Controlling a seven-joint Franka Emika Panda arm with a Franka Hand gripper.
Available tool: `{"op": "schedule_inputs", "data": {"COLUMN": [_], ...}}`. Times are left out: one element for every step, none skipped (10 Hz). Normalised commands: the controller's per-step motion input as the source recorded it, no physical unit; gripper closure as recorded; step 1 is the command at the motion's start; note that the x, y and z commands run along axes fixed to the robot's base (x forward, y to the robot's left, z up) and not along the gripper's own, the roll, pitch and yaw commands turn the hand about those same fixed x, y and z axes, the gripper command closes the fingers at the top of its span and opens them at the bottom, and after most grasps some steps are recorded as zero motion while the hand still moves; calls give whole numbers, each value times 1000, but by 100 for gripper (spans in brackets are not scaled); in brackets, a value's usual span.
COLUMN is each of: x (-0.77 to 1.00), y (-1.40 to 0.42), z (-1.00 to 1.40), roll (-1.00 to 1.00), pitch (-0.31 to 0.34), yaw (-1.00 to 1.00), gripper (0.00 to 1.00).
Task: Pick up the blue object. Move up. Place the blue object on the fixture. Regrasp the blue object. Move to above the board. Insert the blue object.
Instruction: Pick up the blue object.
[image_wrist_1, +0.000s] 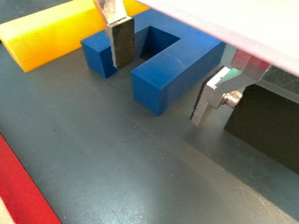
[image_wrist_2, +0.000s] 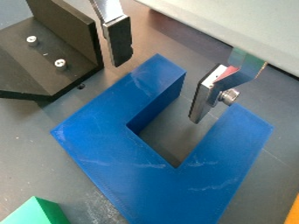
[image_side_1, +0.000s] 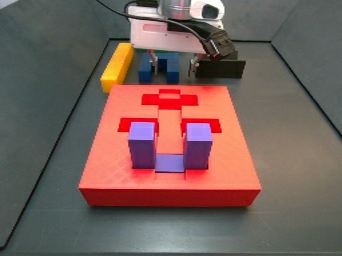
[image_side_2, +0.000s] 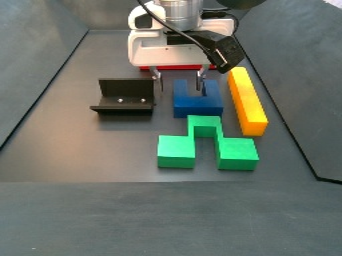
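The pincer hangs low and open over the blue object — fingers straddling one prong, gripping nothing yet — the block flat on the floor beside the fixture.

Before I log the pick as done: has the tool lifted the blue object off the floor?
No. In a side view the blue object lies flat on the floor beside the yellow bar, with the tool low over it.

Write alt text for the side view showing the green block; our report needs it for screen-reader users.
The hand, open, straddles one prong of the blue object lying on the floor, with the fixture, a yellow bar and a green block around it.
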Motion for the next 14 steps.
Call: {"op": "schedule_inputs", "data": {"x": [-3, 0, 0, 0, 0, 0, 0, 0, 0, 0, 0, 0, 0, 0], "y": [0, 0, 0, 0, 0, 0, 0, 0, 0, 0, 0, 0, 0, 0], "z": [-91, 0, 0, 0, 0, 0, 0, 0, 0, 0, 0, 0, 0, 0], "roll": [24, 0, 0, 0, 0, 0, 0, 0, 0, 0, 0, 0, 0, 0], "pitch": [10, 0, 0, 0, 0, 0, 0, 0, 0, 0, 0, 0, 0, 0], "yaw": [0, 0, 0, 0, 0, 0, 0, 0, 0, 0, 0, 0, 0, 0], "gripper": [0, 0, 100, 100, 100, 100, 100, 100, 100, 100, 100, 100, 100, 100]}}
